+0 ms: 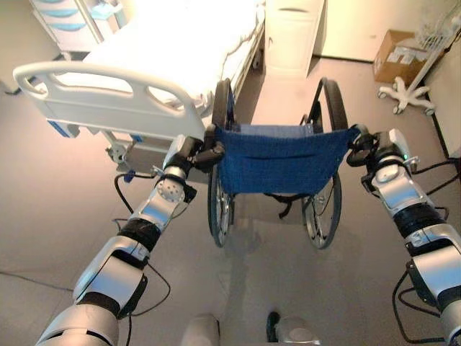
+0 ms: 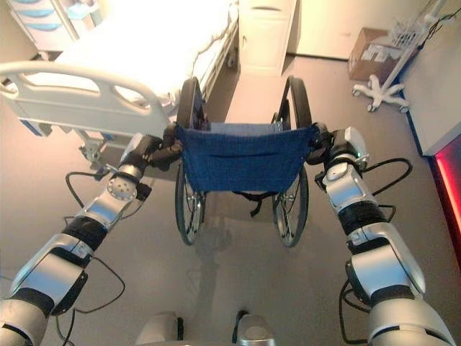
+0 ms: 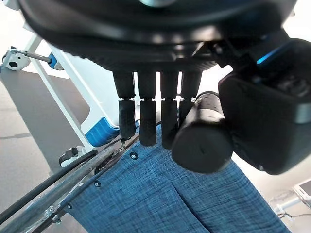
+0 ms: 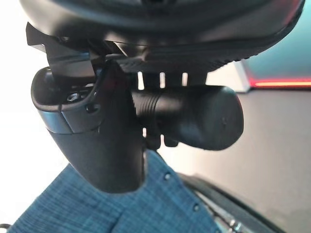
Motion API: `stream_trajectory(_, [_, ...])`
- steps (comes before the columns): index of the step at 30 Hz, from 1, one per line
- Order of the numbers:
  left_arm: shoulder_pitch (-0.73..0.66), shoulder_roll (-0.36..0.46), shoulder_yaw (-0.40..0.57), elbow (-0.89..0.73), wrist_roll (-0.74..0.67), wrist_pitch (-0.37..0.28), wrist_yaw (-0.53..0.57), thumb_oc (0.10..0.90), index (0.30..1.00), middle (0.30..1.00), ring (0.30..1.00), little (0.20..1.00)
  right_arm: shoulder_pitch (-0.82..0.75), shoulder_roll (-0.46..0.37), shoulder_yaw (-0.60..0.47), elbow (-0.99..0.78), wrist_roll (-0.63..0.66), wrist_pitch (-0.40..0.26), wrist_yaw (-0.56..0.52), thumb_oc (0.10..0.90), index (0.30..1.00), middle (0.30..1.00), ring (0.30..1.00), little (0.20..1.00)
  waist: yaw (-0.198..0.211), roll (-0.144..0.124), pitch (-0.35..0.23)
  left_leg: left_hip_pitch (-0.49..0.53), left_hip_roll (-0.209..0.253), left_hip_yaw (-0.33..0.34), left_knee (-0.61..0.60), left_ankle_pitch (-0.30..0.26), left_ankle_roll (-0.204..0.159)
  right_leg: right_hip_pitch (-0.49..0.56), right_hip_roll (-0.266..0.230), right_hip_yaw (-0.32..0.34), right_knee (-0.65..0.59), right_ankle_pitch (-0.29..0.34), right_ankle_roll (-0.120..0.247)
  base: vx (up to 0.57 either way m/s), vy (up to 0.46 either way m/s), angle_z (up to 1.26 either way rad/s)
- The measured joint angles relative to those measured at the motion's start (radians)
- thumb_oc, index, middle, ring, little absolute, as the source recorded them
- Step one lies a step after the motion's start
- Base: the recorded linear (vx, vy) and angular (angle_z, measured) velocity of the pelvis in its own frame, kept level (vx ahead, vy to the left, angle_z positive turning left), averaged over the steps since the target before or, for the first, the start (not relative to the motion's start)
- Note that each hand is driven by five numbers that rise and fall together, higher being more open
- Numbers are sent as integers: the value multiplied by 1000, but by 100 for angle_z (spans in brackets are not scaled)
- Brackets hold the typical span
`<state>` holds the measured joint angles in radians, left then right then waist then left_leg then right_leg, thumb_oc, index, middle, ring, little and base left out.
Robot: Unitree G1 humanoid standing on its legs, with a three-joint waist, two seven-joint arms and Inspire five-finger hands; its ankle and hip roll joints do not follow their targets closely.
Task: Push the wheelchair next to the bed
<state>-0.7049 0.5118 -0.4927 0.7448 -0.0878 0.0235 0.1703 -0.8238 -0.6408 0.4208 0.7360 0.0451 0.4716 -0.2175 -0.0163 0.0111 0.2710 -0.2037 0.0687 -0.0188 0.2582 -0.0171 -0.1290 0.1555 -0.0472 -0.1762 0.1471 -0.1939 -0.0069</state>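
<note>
Hands on both push handles, seen from above. My left hand (image 1: 204,153) is curled round the left handle (image 3: 201,138); in its wrist view the fingers (image 3: 148,124) wrap down over the dark grip with the thumb closing from the other side. My right hand (image 1: 362,146) is clamped the same way on the right handle (image 4: 194,116), the grip's round end standing out past the thumb.

Between the two hands hangs the blue back (image 1: 277,158) of the wheelchair (image 1: 274,194), facing away from me. Its two large wheels (image 1: 220,205) stand on the grey floor (image 1: 65,231), and the chair is upright and square to my arms.

Beyond and to my left lies the bed (image 1: 166,50), white, with its footboard (image 1: 101,97) nearest me. The left wheel is just beside the corner of that footboard; the chair points into the open lane along the bed's side. Farther off stand a white cabinet (image 1: 292,36), a cardboard box (image 1: 396,54) and a wheeled stand (image 1: 407,94), well apart from the chair.

Progress, as I judge it: the grasp is made and the chair has reached the foot of the bed. What is left is to roll it forward along the bed's side until it sits beside the mattress, keeping the left wheel off the frame.
</note>
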Motion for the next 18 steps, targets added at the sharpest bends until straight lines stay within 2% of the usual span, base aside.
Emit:
stream_trajectory(1, [4,0,-4,0,-1,-6,-4,400,300,300,300,300,3,-3,0,-1,-1,1,0,400,300,300,300,300,7,25,0,-18,2,-1,-38,14,-24,16,14,-6,-18,7,4,414,245,-113])
stream_trajectory(2, [15,-2,-1,-4,-1,-6,-12,400,300,300,300,300,4,-10,15,-1,0,1,2,400,300,300,300,300,48,51,8,-26,5,3,-127,17,-29,42,20,2,-31,10,14,269,211,-103])
stream_trajectory(3, [17,0,0,-5,-1,-5,-17,400,300,300,300,300,3,-20,22,-1,0,0,2,400,300,300,300,300,62,61,7,-37,2,14,-137,17,-28,54,20,3,-47,15,22,384,332,-144])
stream_trajectory(4, [26,8,9,-17,-2,0,-25,400,300,300,300,300,3,-21,27,-5,-1,-5,11,400,300,300,300,300,87,72,7,-62,-1,52,-84,14,-22,63,13,11,-56,25,44,302,264,-102])
stream_trajectory(5, [29,12,12,-18,-2,0,-26,400,300,300,300,300,4,-20,30,-5,1,-10,13,400,300,300,300,300,95,73,7,-66,-5,61,-42,8,-11,72,6,11,-62,26,51,353,286,-108])
stream_trajectory(6, [29,25,21,-14,-3,-2,-37,400,300,300,300,300,4,-3,33,-5,0,-9,19,400,300,300,300,300,102,65,5,-63,-22,64,46,-20,33,83,-15,6,-58,17,65,407,307,-69])
stream_trajectory(7, [32,34,33,-14,-3,-7,-45,400,300,300,300,300,5,9,32,-3,0,-6,21,400,300,300,300,300,104,67,-14,-34,-35,58,43,-38,44,80,-13,12,-40,-7,90,398,300,-41])
stream_trajectory(8, [24,45,36,-14,-3,-7,-53,400,300,300,300,300,7,12,27,-4,-2,-2,22,400,300,300,300,300,90,60,-19,-27,-47,48,30,-4,92,81,-21,11,-33,-18,101,430,347,-16])
stream_trajectory(9, [14,61,42,-19,-3,-8,-58,400,300,300,300,300,18,33,21,-5,0,3,22,400,300,300,300,300,87,10,-32,-23,-74,64,2,-5,93,59,-43,34,-8,-42,101,228,212,0])
stream_trajectory(11, [-21,86,29,-34,-3,-1,-62,400,300,300,300,300,25,45,10,-6,3,9,22,400,300,300,300,300,67,-53,-56,-28,-115,86,-51,-5,92,29,-75,63,-5,-61,70,191,220,4])
stream_trajectory(12, [-51,93,19,-32,-3,15,-62,400,300,300,300,300,19,52,0,-4,2,9,22,400,300,300,300,300,52,-70,-53,-31,-138,90,-59,-3,94,26,-83,63,10,-58,71,192,219,-3])
stream_trajectory(14, [-63,91,17,-15,-3,17,-48,400,300,300,300,300,-6,67,-13,11,-2,8,21,400,300,300,300,300,58,-67,-57,-27,-149,87,-65,20,94,5,-97,56,49,-52,82,185,175,-52])
stream_trajectory(15, [-67,93,16,-11,-1,24,-40,400,300,300,300,300,-22,69,-13,18,-2,-5,21,400,300,300,300,300,68,-43,-59,-23,-160,76,-75,73,108,-7,-97,55,73,-52,82,209,170,-86])
stream_trajectory(16, [-67,90,19,-7,-1,27,-28,400,300,300,300,300,-35,69,-13,24,-1,-19,21,400,300,300,300,300,70,-30,-60,-14,-169,77,-94,74,108,-8,-90,50,87,-54,80,255,193,-76])
stream_trajectory(17, [-71,89,21,-6,0,29,-17,400,300,300,300,300,-42,69,-12,28,-2,-20,20,400,300,300,300,300,69,-25,-67,-16,-173,92,-127,56,101,3,-58,39,78,-51,79,206,155,-30])
stream_trajectory(18, [-77,89,23,-5,1,31,-14,400,300,300,300,300,-41,68,-12,26,-1,-24,17,400,300,300,300,300,60,-36,-69,-16,-173,124,-133,12,63,15,-47,22,60,-42,69,184,129,-29])
